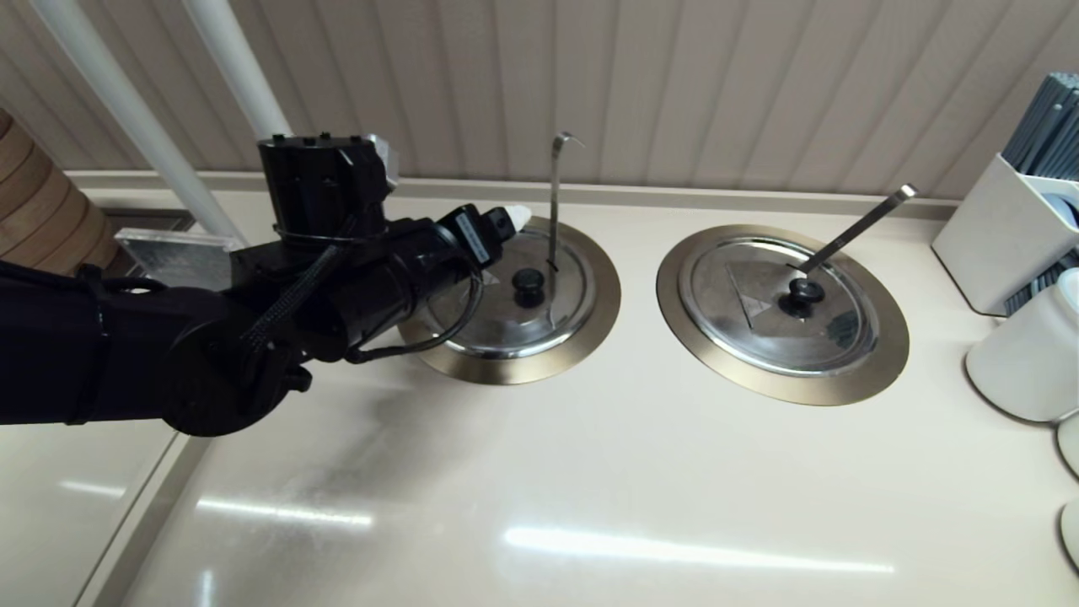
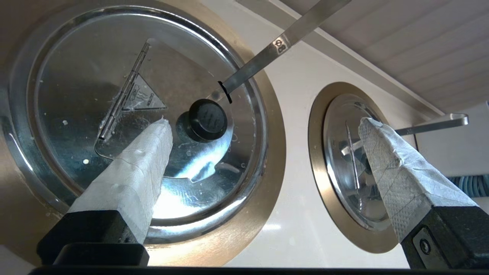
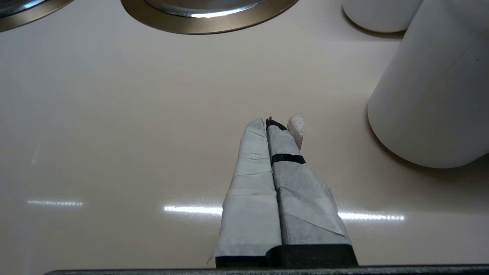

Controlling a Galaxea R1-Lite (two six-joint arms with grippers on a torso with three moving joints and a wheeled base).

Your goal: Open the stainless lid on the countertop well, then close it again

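Note:
The stainless lid (image 1: 506, 324) lies shut on the left countertop well, inside its bronze-gold ring (image 1: 539, 362). Its black ball knob (image 1: 528, 285) stands at the middle, and the hook-tipped ladle handle (image 1: 555, 202) rises through the slot beside it. My left gripper (image 1: 504, 226) hovers open just above the lid's far left part. In the left wrist view the knob (image 2: 208, 119) sits beside one taped finger (image 2: 141, 164), touched by neither finger, with the triangular mark (image 2: 141, 95) behind it. My left gripper (image 2: 263, 122) holds nothing. My right gripper (image 3: 275, 122) is shut over bare counter, outside the head view.
The twin lid (image 1: 759, 312), with its straight ladle handle (image 1: 851, 229), covers the right well. White cups (image 1: 1024, 354) and a white utensil box (image 1: 1003, 236) stand at the right edge. A wooden stack (image 1: 42, 211) sits far left. The panelled wall runs close behind the wells.

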